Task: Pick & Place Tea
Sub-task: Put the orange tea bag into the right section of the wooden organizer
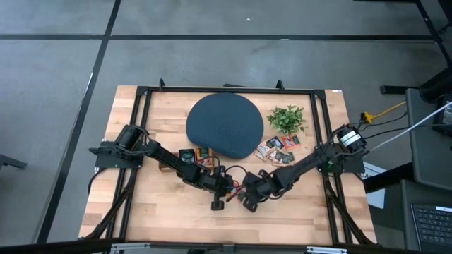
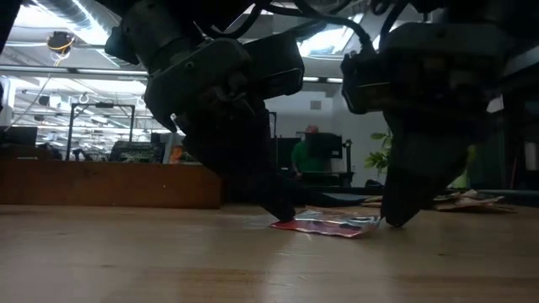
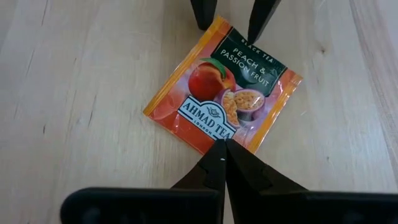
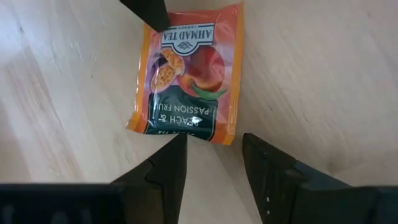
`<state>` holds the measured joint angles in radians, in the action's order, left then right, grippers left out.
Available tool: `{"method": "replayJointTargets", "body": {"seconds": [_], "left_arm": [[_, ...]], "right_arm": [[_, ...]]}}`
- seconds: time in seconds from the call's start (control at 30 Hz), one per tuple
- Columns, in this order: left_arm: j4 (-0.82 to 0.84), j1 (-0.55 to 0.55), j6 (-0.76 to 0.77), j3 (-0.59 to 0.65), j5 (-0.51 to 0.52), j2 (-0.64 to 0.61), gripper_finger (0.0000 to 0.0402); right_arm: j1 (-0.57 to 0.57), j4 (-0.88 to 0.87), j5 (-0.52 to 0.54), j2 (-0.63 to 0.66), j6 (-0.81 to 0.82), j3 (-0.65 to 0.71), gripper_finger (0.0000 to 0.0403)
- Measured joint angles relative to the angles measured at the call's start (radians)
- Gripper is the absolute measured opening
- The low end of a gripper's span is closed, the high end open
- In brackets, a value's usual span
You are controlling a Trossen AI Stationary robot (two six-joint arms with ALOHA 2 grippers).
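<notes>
An orange tea sachet is held just above the counter between both grippers: left fingers pressed together at one edge, right fingers parted (holding nothing) at the opposite edge.

My left gripper is low, its jaws pressed fully together. My right gripper faces it closely, jaws parted, both arms angled inward.

Low view backlit: bright ceiling lights beyond, arms near-silhouettes, tabletop dim, foreground soft. Wrist views evenly lit, sharp; glare on sachet foil. High view even, soft shadows.
</notes>
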<state>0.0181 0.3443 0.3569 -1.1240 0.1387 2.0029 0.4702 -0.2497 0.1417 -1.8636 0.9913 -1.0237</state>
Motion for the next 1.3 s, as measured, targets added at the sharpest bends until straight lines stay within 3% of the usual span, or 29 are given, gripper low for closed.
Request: {"method": "replayJointTargets", "body": {"seconds": [0.83,0.93,1.17,1.3], "left_arm": [[0.001,0.0,0.027,0.001,0.006,0.0,0.0003],[0.001,0.0,0.027,0.001,0.008,0.001,0.0002],[0.002,0.0,0.026,0.001,0.045,0.001,0.0004],[0.002,0.0,0.018,0.001,0.047,0.001,0.0002]], "right_arm": [[-0.075,0.119,-0.111,-0.002,-0.136,0.001,0.0155],[-0.075,0.115,-0.11,-0.002,-0.143,0.001,0.0129],[-0.075,0.111,-0.109,-0.002,-0.178,0.001,0.0014],[-0.075,0.109,-0.109,-0.001,-0.187,0.001,0.0013]]}}
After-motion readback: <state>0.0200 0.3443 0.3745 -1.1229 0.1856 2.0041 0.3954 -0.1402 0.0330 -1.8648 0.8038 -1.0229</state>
